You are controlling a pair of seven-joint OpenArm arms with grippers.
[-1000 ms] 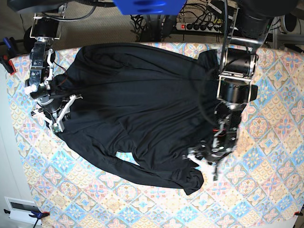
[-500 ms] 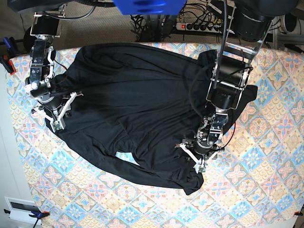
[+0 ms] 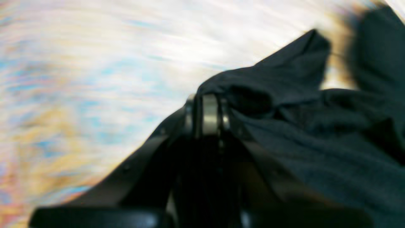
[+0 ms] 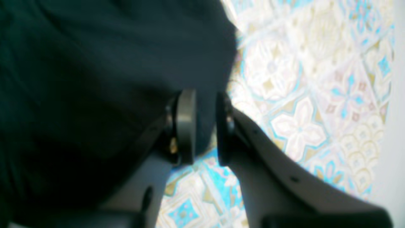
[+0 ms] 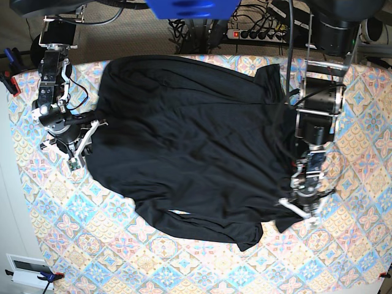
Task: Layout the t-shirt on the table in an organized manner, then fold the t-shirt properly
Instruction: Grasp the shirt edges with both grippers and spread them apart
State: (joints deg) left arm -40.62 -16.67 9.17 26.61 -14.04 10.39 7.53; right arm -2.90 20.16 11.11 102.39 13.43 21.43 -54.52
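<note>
The left arm's fingers point(image 3: 207, 110) point(image 4: 202, 126) pinch the soft, apparently creased black t-shirt point(image 5: 184, 141) edge.

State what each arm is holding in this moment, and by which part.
Only the left arm holds the t-shirt. The left gripper is shut on a bunched fold at the garment's edge. The right gripper holds nothing, its jaws part open, over the table.

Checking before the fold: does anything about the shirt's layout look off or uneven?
Yes. The t-shirt is not flat: its lower edge near the table's front is bunched and folded over, with a patch of tablecloth showing through a gap. Only the left gripper pinches fabric; the right gripper holds nothing.
</note>
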